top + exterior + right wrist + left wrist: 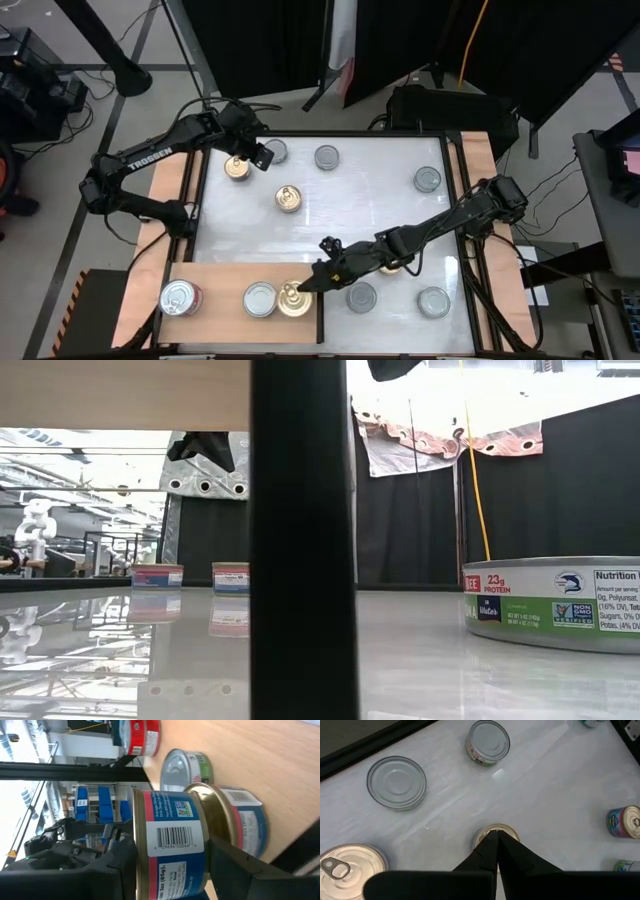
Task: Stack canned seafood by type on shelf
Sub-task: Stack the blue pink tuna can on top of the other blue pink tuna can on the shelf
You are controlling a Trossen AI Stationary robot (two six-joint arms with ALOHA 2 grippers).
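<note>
The right pincer (pixel 296 290) is clamped on a gold-lidded tin (pixel 170 837), holding it directly above a second gold-lidded tin (pixel 245 827) that sits on the shelf (pixel 225 275) at the table's (pixel 380 200) front left corner. Two silver-lidded tins (pixel 260 299) stand beside it on the same board, the far one red-labelled (pixel 179 297). Near the back left corner, the left pincer (pixel 496 839), fingers pressed together, hovers over another gold tin (pixel 237 168).

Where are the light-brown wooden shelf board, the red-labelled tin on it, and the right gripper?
light-brown wooden shelf board (pixel 225 275), high view, bare wood.
red-labelled silver-lidded tin (pixel 178 297), high view, lid.
right gripper (pixel 305 288), high view, between fingertips.
</note>
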